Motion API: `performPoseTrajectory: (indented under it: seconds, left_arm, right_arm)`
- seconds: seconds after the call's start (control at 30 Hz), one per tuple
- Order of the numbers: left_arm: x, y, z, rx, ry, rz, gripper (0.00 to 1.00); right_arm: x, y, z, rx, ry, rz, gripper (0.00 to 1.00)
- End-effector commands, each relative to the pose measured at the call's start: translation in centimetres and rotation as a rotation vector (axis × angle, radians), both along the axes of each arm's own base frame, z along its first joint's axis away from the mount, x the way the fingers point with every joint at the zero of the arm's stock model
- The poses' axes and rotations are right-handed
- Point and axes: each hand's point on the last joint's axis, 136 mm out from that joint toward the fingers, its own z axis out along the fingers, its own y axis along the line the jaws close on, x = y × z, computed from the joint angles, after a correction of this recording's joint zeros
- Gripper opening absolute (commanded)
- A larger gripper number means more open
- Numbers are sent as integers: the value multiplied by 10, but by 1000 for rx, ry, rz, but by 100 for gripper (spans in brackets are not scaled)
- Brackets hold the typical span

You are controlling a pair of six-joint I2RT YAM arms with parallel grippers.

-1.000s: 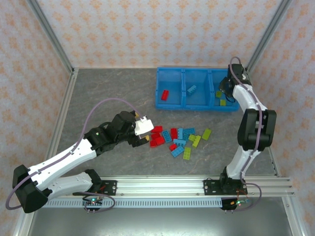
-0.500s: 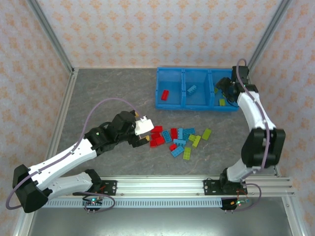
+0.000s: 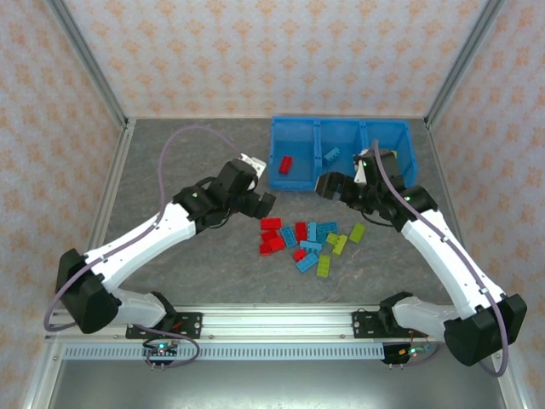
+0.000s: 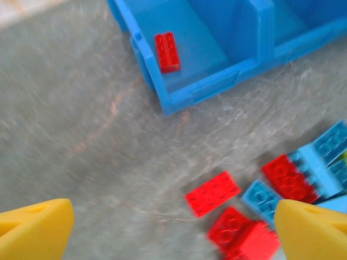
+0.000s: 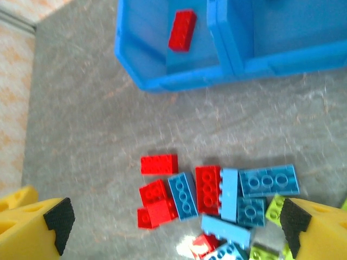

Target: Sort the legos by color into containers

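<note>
**Top view.** We see the left tool (image 3: 261, 203) hanging over the grey counter (image 3: 187, 162), just left of the loose pile of legos (image 3: 311, 241). In the left wrist view its fingers (image 4: 33, 230) sit at opposite edges, spread wide, with nothing between them but counter and bricks.

The right tool (image 3: 327, 184) hangs at the front wall of the blue bin (image 3: 273, 145), near the divider between the left and middle compartments. In the right wrist view its fingers (image 5: 317, 230) are likewise parted and empty.

We count three compartments:
- The left one holds one red lego (image 3: 286, 164).
- The middle one holds one light blue lego (image 3: 330, 155).
- The right one is partly covered by the right arm (image 3: 426, 230), and we cannot tell its contents.

The pile lies on the counter in front of the bin, apart from it. Red bricks (image 3: 272, 234) lie at its left, light blue bricks (image 3: 319, 230) in the middle and yellow-green bricks (image 3: 341, 244) toward the right. Several touch one another.
</note>
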Motion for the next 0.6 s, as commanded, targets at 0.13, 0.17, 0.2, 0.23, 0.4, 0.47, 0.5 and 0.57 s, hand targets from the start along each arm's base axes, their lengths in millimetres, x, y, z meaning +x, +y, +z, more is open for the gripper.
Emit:
performPoseTrajectory:
  seconds: [0.13, 0.17, 0.2, 0.23, 0.4, 0.47, 0.5, 0.57]
  left_arm:
    - [2, -33, -79, -242, 290, 342, 95]
    - [4, -37, -87, -216, 310, 348, 95]
    - [4, -42, -94, -189, 325, 343, 95]
    - [6, -45, -98, -162, 328, 339, 95]
    - [10, -46, -135, -73, 350, 398, 95]
    - [10, -47, -145, -75, 359, 413, 95]
    - [12, -46, -149, -67, 357, 424, 95]
    - [15, -44, -156, -48, 350, 440, 92]
  right_arm:
    - [-14, -15, 2, -97, 18, 3, 99]
    - [-12, -14, 1, -94, 20, 3, 99]
    - [-10, -13, 0, -91, 24, 2, 99]
    - [-9, -13, -2, -91, 28, 0, 99]
    - [-9, -12, -9, -89, 42, 0, 99]
    - [-11, -16, -12, -105, 42, -9, 99]
    - [-12, -17, -13, -112, 41, -10, 99]
    - [-13, -20, -18, -125, 44, -16, 99]
